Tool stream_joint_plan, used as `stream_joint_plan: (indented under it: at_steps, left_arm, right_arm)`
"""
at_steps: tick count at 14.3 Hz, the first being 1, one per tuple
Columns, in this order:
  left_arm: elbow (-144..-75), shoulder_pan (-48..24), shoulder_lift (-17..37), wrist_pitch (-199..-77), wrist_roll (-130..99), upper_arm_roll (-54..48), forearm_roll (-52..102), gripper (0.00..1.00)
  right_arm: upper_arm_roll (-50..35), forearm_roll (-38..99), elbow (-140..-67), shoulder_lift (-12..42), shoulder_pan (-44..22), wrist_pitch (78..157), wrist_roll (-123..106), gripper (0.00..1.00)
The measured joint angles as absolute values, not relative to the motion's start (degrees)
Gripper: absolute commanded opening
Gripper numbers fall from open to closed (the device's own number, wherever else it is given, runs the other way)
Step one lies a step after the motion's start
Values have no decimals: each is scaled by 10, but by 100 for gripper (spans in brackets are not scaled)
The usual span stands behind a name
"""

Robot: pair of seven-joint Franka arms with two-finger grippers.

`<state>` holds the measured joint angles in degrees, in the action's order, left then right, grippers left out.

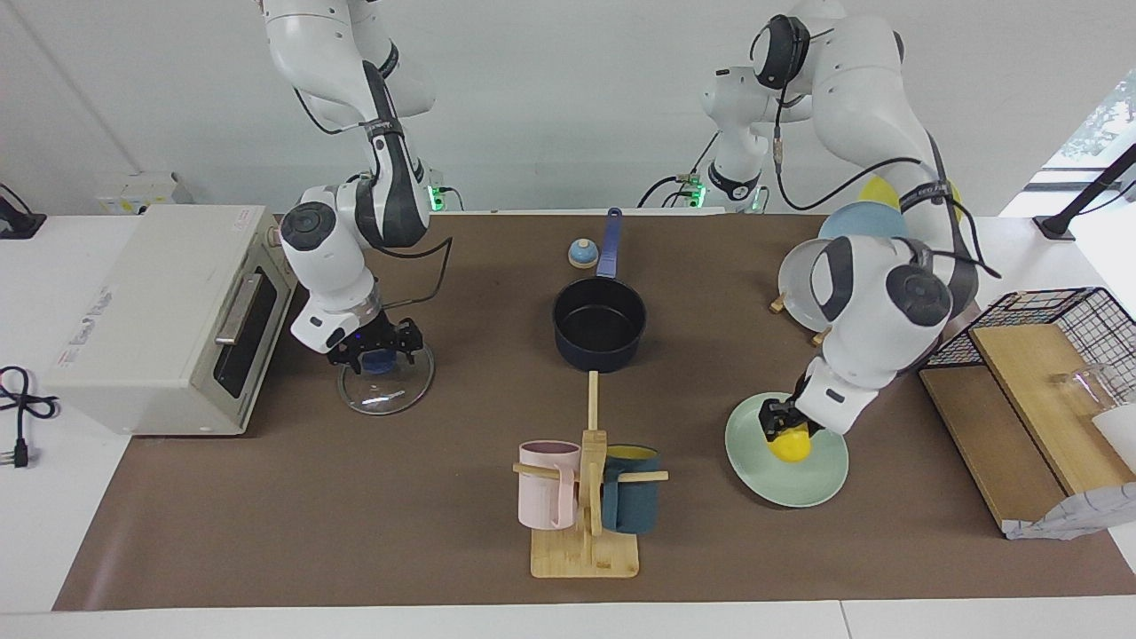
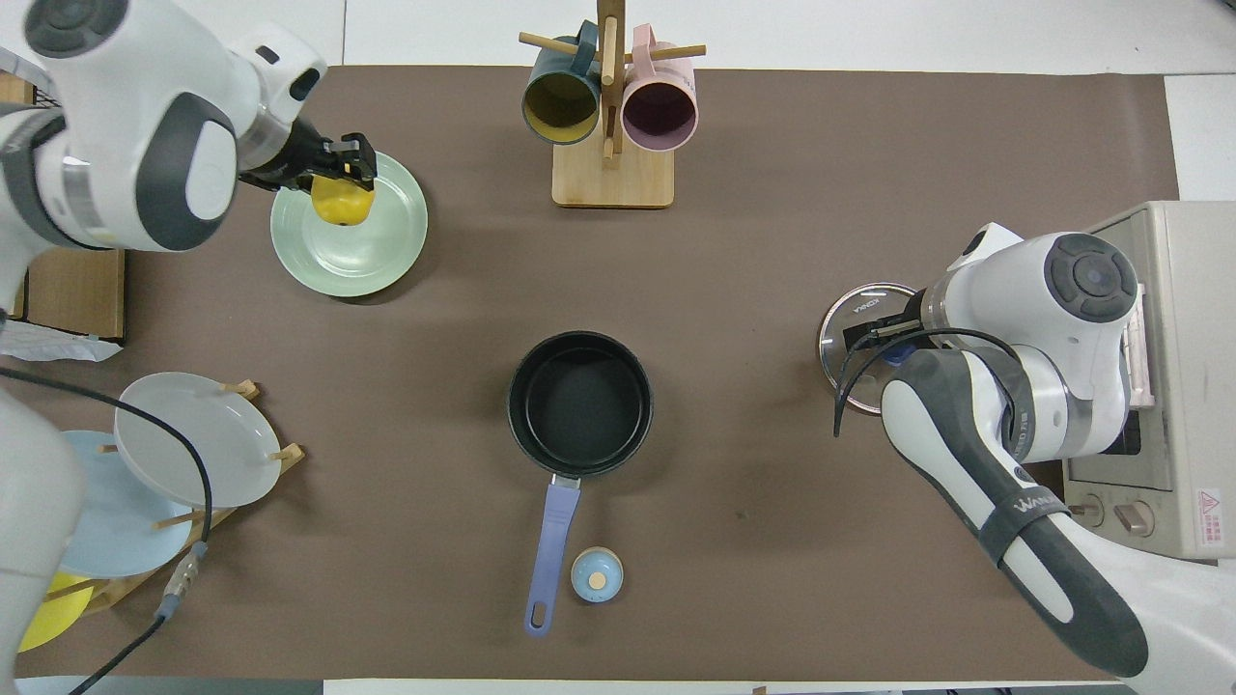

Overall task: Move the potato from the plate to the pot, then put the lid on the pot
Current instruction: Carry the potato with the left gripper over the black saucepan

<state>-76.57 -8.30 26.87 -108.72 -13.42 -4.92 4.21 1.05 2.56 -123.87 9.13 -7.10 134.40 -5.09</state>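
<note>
Two grippers are working at once on our bench (image 1: 266, 532). We are carrying the potato in our left gripper (image 1: 781, 424), above the plate (image 1: 799, 484) toward the left arm's end of the bench; the fingers are standing on either side of the yellow lump and look pressed against it, so we are judging it clamped, and the potato is already lifted clear of the plate. Our right gripper (image 1: 377, 348) is sitting over the lid (image 1: 386, 386), which is lying flat on the bench in front of the toaster oven (image 1: 160, 311), toward the right arm's end; the fingers are gathered about the blue knob, but we cannot tell whether they are gripping it.

Between the two stands the pot (image 1: 599, 324), empty, its handle pointing toward the robots, with a small bell-like dome (image 1: 582, 254) just beside the handle. A mug rack (image 1: 587, 497) stands farther from the robots than the pot.

We are expecting the potato to be light and stiff but glossy and rounded, so it may squirm out of a shallow pinch; taking it across its middle is safest. The lid is glass, heavier and fragile, with a smooth metal rim that offers no purchase, so the knob is the only sensible hold, and it wants setting down gently on the pot.
</note>
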Motion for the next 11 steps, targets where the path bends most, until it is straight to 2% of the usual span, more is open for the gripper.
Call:
stream_joint_plan:
  at_steps: [2,4,5,6,7,10,11]
  left_arm:
    - [-769,-106,193,-1021,-186,-52,51,0]
    - [-791,-155,143,-993,-257,-54,52,0]
    - [-814,-184,129,-997,-291,-54,52,0]
    - [-847,-215,117,-1016,-323,-55,52,0]
    - [-888,-243,107,-1051,-350,-55,52,0]
    - [-1018,-304,92,-1170,-404,-55,52,0]
    - [-1048,-315,93,-1197,-413,-55,52,0]
  right_arm:
    - [11,26,-1242,90,-71,1344,-51,100]
    - [11,26,-1251,88,-71,1344,-51,98]
    - [11,26,-1255,87,-71,1344,-51,96]
    - [11,26,-1257,86,-70,1344,-51,89]
    - [11,26,-1259,86,-70,1344,-51,77]
    - [11,26,-1260,84,-68,1344,-57,23]
    - [11,26,-1260,83,-68,1344,-59,8]
